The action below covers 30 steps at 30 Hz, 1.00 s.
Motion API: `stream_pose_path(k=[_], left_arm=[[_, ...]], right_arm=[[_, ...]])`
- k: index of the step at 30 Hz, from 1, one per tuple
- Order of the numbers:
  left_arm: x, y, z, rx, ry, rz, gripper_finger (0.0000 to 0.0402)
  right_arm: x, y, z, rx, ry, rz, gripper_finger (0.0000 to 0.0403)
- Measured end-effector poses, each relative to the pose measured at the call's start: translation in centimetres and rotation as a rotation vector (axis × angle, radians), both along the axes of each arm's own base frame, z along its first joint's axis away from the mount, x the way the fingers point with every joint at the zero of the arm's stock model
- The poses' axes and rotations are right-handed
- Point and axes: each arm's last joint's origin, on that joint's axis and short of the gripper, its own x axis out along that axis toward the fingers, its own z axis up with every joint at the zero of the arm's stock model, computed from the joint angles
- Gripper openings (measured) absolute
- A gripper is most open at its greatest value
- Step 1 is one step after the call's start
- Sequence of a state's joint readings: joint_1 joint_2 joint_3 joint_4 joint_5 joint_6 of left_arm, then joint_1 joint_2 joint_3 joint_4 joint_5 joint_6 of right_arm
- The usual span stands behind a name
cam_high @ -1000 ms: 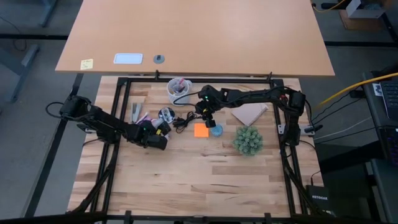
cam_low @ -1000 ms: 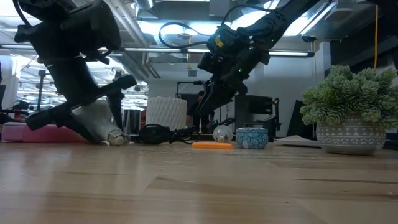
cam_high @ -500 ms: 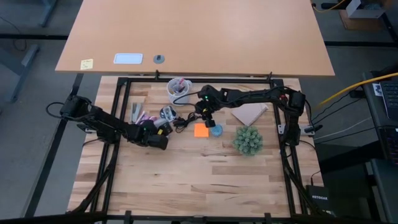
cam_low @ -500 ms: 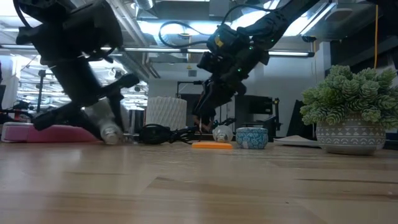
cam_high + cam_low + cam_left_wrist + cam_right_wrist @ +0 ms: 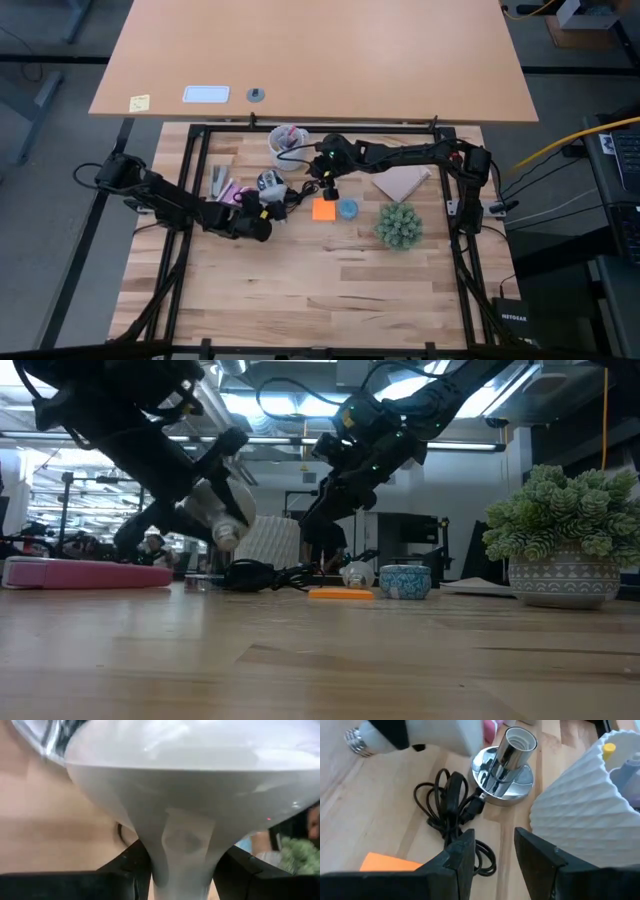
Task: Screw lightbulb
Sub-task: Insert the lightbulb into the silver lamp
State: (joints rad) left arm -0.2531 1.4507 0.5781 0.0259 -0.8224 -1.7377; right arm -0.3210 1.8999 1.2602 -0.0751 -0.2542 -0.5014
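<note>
- The lightbulb [image 5: 213, 512] is held off the table, tilted, its narrow threaded base [image 5: 357, 741] pointing down toward the wood. The left gripper [image 5: 195, 500] pinches it, one finger on each side of the white body.
- In the left wrist view the bulb [image 5: 190, 805] fills much of the picture. Its dome is cut off by the frame, and the dark fingers [image 5: 125, 870] at either side of the tapering neck show.
- From above, the left gripper [image 5: 255, 212] covers most of the bulb; only a sliver of white shows there, at the table's left-centre.
- A pink object [image 5: 85, 573] lies flat on the table past the left arm; what it is cannot be made out.
- The shiny socket [image 5: 509, 757] stands upright on its round base, its mouth open to the top, with the coiled black cord [image 5: 452, 815] just beside it. The bulb is near it but apart.
- The right gripper [image 5: 492, 852] hovers above the cord, fingers spread and holding nothing.
- The orange sticky note [image 5: 323, 209] lies flat beyond the cord, partly cut off in the right wrist view.
- A small blue dish [image 5: 405, 581] sits just beside the note.
- The ribbed white cup [image 5: 580, 795] of pens stands behind the socket; its lower part is hidden by the right gripper's finger.
- The potted plant [image 5: 560, 540] stands well apart, at the right.
</note>
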Motion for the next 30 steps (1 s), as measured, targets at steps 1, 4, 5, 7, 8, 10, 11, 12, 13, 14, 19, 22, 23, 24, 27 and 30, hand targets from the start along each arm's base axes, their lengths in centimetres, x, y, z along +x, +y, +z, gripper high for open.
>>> stream_pose_path(k=[1,4,5,7,8,10,11,12,13,14,19,22,23,24,27,30], left_arm=[[-0.1,-0.1,0.2,0.031,-0.004,0.008,0.0152],[-0.5,-0.1,1.1,0.112,-0.016,0.039,0.0153],[-0.7,-0.1,1.4,0.143,-0.012,0.043,0.0153],[-1.0,-0.1,2.0,0.194,-0.006,0.053,0.0152],[-1.2,0.0,2.4,0.219,-0.005,0.059,0.0152],[-1.5,0.1,3.0,0.277,0.009,0.073,0.0153],[-1.7,0.2,3.3,0.305,0.020,0.079,0.0154],[-1.9,0.3,3.6,0.334,0.028,0.089,0.0155],[-2.1,0.4,4.0,0.362,0.031,0.099,0.0156],[-2.2,0.5,4.3,0.393,0.039,0.110,0.0156],[-2.8,0.8,5.4,0.538,0.123,0.143,0.0154],[-2.9,0.8,5.6,0.597,0.181,0.143,0.0156],[-2.9,0.8,5.6,0.611,0.194,0.144,0.0157],[-2.9,0.9,5.6,0.618,0.201,0.146,0.0158],[-3.0,0.9,5.6,0.643,0.234,0.137,0.0157],[-3.0,0.9,5.6,0.663,0.258,0.132,0.0155]], right_arm=[[0.0,0.0,0.0,0.019,-0.002,-0.002,0.0143],[0.0,0.3,0.0,0.108,-0.016,0.022,0.0143],[0.1,0.3,0.1,0.131,-0.028,0.041,0.0143],[0.5,0.4,-0.1,0.157,-0.064,0.068,0.0143],[0.8,0.5,-0.3,0.173,-0.079,0.069,0.0143],[1.5,0.6,-1.1,0.200,-0.108,0.048,0.0143],[1.9,0.7,-1.6,0.214,-0.113,0.043,0.0143],[2.2,0.9,-2.2,0.222,-0.117,0.038,0.0143],[2.5,1.1,-2.7,0.224,-0.120,0.033,0.0143],[2.7,1.3,-3.3,0.223,-0.118,0.027,0.0143],[3.6,2.4,-5.3,0.186,-0.089,-0.046,0.0143],[3.6,3.3,-6.3,0.197,-0.037,-0.036,0.0143],[3.6,3.7,-6.5,0.201,-0.016,-0.030,0.0143],[3.6,4.0,-6.7,0.203,0.000,-0.025,0.0143],[3.4,5.1,-7.0,0.210,0.063,-0.008,0.0143],[3.2,6.4,-7.3,0.219,0.120,0.018,0.0143]])
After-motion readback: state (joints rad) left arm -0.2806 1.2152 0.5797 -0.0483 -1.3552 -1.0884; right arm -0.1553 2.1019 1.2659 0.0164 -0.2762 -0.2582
